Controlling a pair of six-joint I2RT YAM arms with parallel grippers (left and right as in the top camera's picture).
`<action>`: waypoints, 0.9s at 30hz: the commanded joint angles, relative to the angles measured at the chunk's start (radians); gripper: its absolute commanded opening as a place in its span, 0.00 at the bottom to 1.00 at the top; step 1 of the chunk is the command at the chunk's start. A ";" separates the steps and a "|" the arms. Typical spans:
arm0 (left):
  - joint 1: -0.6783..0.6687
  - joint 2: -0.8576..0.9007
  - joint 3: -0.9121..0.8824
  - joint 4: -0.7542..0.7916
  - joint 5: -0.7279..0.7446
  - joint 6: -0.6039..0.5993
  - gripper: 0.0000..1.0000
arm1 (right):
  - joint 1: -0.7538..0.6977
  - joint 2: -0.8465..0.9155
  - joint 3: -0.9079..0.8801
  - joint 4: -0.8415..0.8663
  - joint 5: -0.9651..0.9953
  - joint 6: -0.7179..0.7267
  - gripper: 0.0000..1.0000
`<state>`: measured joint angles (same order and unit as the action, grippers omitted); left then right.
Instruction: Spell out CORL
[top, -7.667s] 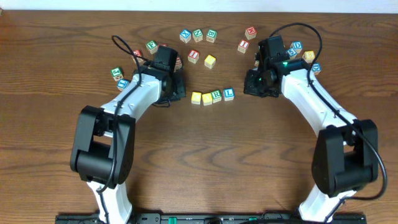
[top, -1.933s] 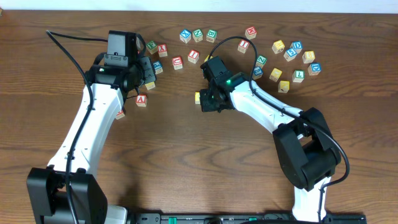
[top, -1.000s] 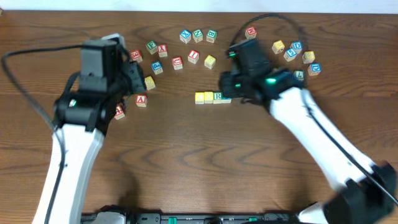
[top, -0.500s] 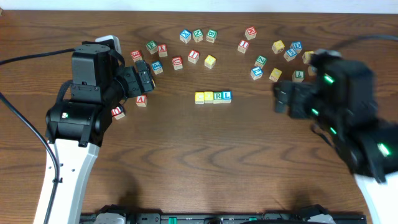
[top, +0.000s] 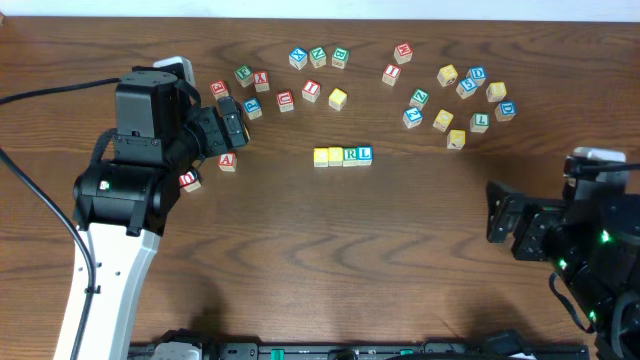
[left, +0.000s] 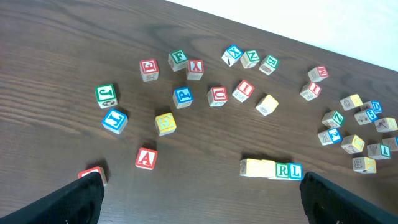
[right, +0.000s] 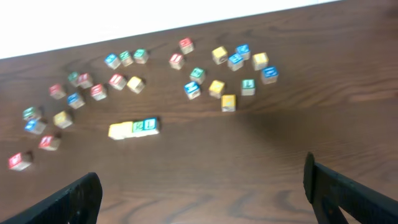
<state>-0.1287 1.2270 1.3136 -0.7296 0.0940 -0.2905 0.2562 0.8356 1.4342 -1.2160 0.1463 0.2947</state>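
Four cubes stand side by side in a row (top: 343, 155) at the table's middle: two with yellow tops (top: 327, 156), then a green R (top: 350, 154) and a blue L (top: 365, 153). The same row (left: 270, 168) shows in the left wrist view and, small and blurred, as a row (right: 133, 128) in the right wrist view. My left gripper (top: 228, 125) hangs high over the left cubes, open and empty, as the left wrist view of the gripper (left: 202, 199) confirms. My right gripper (top: 497, 213) hovers at the front right, far from the row, open and empty (right: 202, 193).
Loose letter cubes lie in an arc behind the row: a left group (top: 252, 104), a back-middle trio (top: 318, 57), a lone yellow cube (top: 338, 98) and a right cluster (top: 470, 95). A red A cube (top: 227, 160) and another red cube (top: 189, 180) lie under the left arm.
My right gripper has opened and pulled back to the front right. The L cube still shows in the row. My left gripper opened wide.
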 joint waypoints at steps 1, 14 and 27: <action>0.000 0.004 -0.005 0.000 -0.013 0.005 0.99 | -0.008 0.001 0.004 -0.002 0.099 -0.020 0.99; 0.000 0.004 -0.005 0.000 -0.013 0.005 0.99 | -0.147 -0.099 -0.280 0.464 -0.018 -0.126 0.99; 0.000 0.004 -0.005 0.000 -0.013 0.005 1.00 | -0.273 -0.570 -1.048 1.151 -0.150 -0.203 0.99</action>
<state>-0.1287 1.2270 1.3132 -0.7296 0.0940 -0.2905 -0.0002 0.3347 0.4889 -0.1066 0.0212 0.1158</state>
